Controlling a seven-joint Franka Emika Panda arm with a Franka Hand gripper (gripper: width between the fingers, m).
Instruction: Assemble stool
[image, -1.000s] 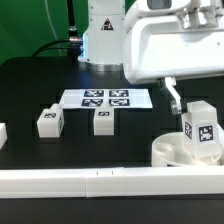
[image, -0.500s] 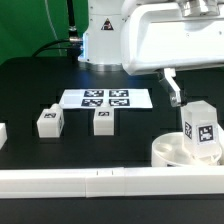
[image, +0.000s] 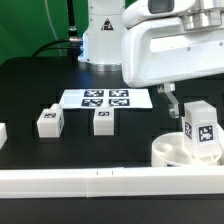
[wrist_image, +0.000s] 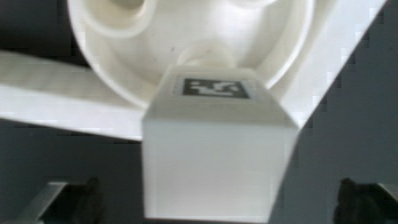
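The stool's round white seat disc (image: 170, 152) lies at the exterior view's lower right. One tagged white leg (image: 201, 127) stands upright in it. Two more tagged legs (image: 48, 121) (image: 103, 120) lie loose on the black table near the middle. My gripper (image: 176, 108) hangs just above and beside the standing leg, and it is open. In the wrist view the leg (wrist_image: 214, 150) with its tag rises between my two dark fingers (wrist_image: 68, 200), which stand wide apart and clear of its sides. The disc (wrist_image: 169, 40) shows beyond it.
The marker board (image: 105, 98) lies behind the loose legs. A long white rail (image: 100, 181) runs along the front edge, close to the disc, and shows in the wrist view too (wrist_image: 45, 92). The robot base (image: 100, 40) stands at the back.
The gripper has moved down a little and stayed open. The leg still stands in the disc, and the loose legs have not moved.
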